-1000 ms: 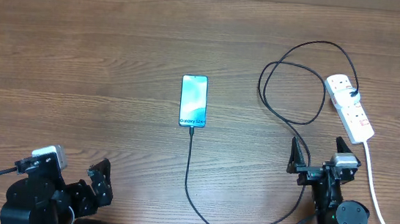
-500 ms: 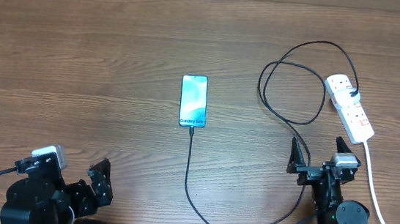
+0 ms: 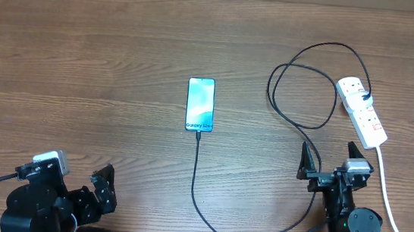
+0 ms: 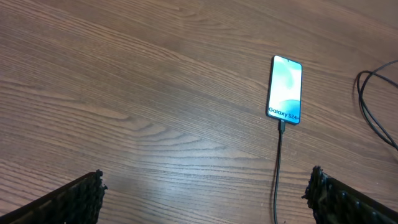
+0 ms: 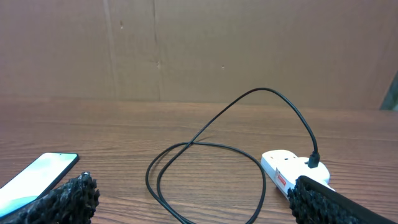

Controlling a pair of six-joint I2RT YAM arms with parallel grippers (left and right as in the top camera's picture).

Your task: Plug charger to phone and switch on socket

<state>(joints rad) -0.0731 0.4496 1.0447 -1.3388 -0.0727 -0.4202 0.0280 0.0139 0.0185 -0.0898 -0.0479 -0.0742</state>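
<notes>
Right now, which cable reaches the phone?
The thin black charger, tip at the phone's short end; the thick white cord just trails off the socket.

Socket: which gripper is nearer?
Right. The right gripper sits just short of the socket, on the robot's side of it. The left gripper is far off sideways, well past the phone.

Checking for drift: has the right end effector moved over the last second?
No. In the overhead view the right end effector sits at the same spot, with the same gap to the socket.
</notes>
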